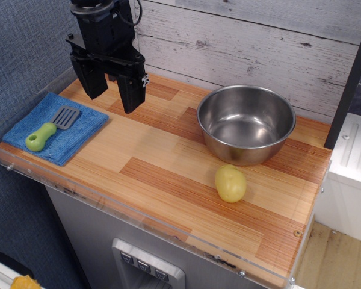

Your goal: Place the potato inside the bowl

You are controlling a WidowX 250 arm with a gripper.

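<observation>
Tool point(111, 90) open above counter point(168, 174), unlabelled.

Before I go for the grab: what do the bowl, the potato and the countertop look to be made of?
Bowl: polished metal, likely stainless steel, judging by its mirror-like reflections and rolled rim. Potato: smooth, slightly glossy pale yellow skin, possibly a plastic toy. Countertop: striped wood-look laminate or sealed wood, with a clear acrylic-looking edge.

A single raised view looks down obliquely across the wooden counter point(168, 162) toward the plank wall point(259, 42).
</observation>
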